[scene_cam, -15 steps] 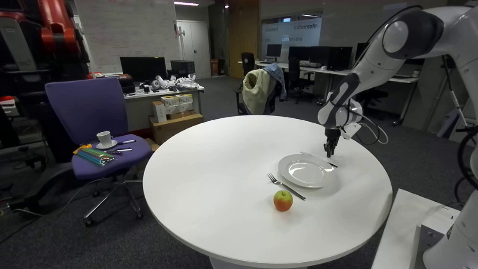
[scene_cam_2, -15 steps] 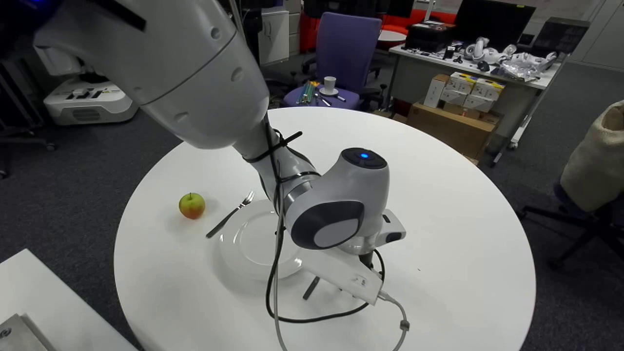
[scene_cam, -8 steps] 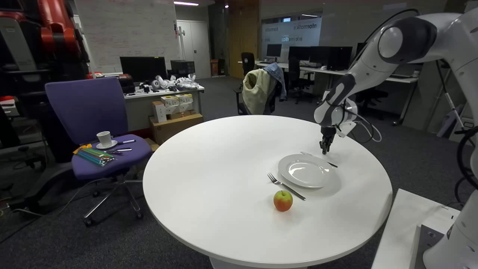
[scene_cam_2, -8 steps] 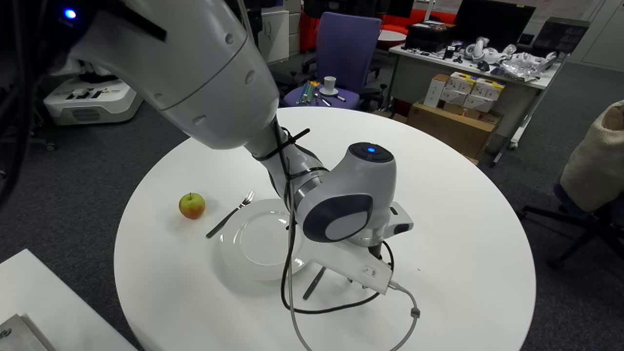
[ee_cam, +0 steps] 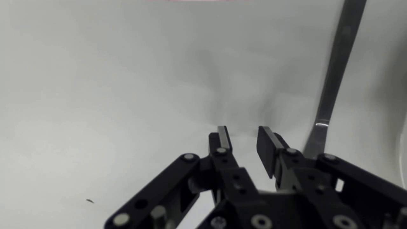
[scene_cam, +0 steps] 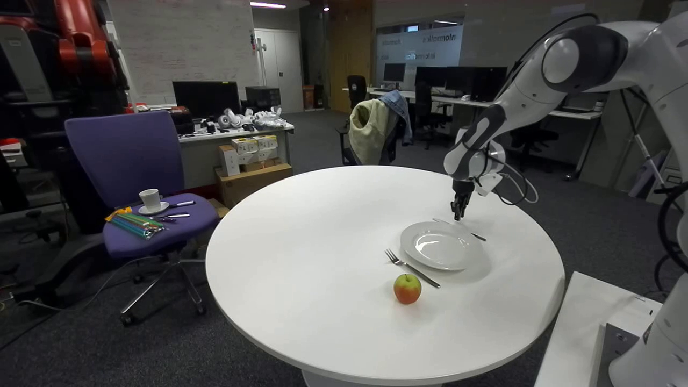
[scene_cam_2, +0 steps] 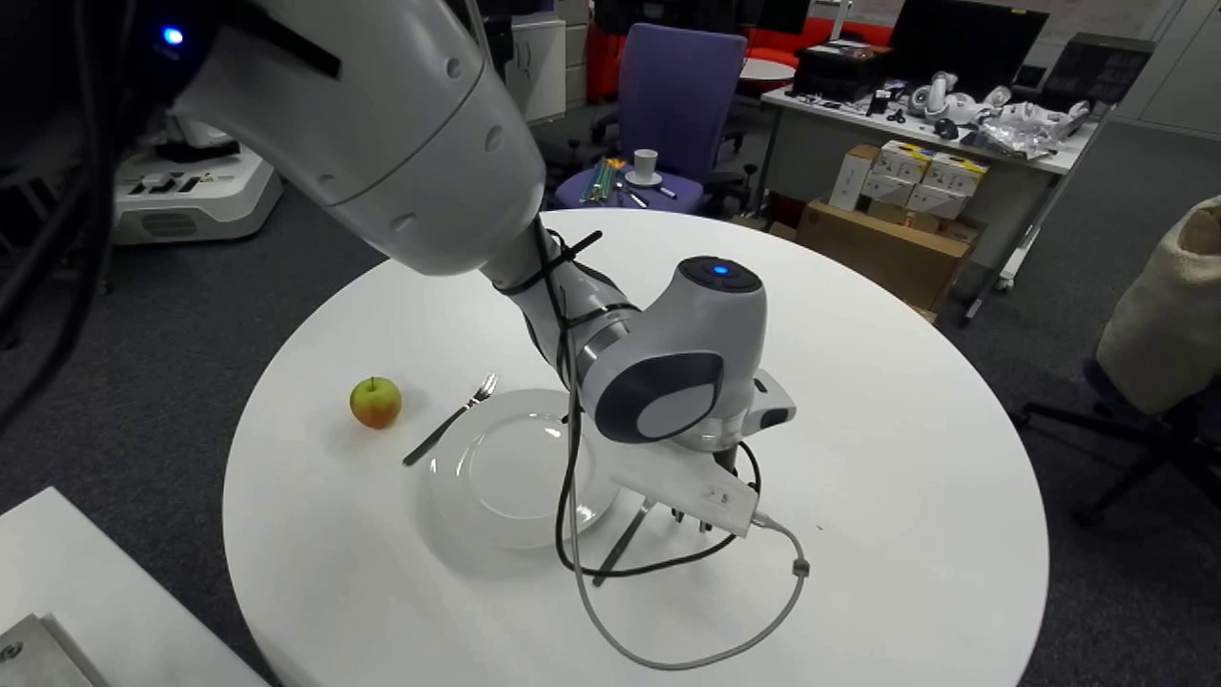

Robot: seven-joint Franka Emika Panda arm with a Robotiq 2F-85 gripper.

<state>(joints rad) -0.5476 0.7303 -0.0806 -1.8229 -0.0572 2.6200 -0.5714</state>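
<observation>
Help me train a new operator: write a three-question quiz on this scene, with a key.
1. Which lies nearest the apple? a) plate, b) fork, c) cup
2. True or false: the gripper is holding something.
3. On which side of the wrist view does the utensil lie?

Key:
1. b
2. False; its jaws stand apart with nothing between them.
3. The right side.

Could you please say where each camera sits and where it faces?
Wrist view: on the wrist, facing down near the knife; pincer shows.
In an exterior view: beside the table, facing across it; arm and pincer show.
In an exterior view: high, facing down over the plate; arm looms, pincer mostly hidden.
Shared in both exterior views: apple, fork, plate.
</observation>
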